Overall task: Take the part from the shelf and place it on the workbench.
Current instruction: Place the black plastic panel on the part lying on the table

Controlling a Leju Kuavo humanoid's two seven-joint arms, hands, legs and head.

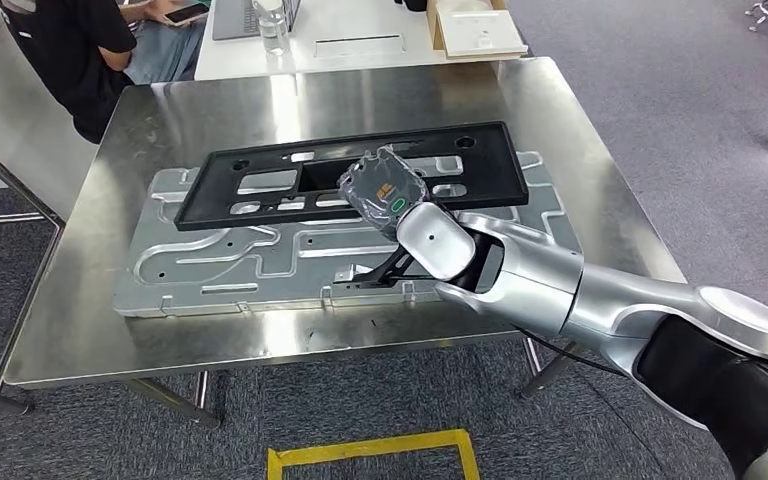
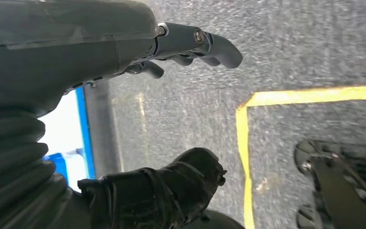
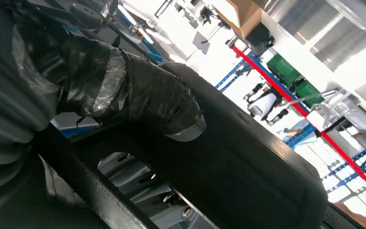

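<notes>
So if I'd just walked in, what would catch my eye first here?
Probably the silver right arm reaching in over the steel workbench, its robot hand gripping the long black frame part. That part is held above a large embossed aluminium plate in the middle of the bench. Beyond the far left corner, a person sits holding a phone.

Right hand (image 1: pixel 385 188) is out over the steel table (image 1: pixel 160 110), holding the black frame (image 1: pixel 480 165) above a grey plate (image 1: pixel 220 260). Someone in a black shirt (image 1: pixel 65 50) sits at the far left corner.
</notes>
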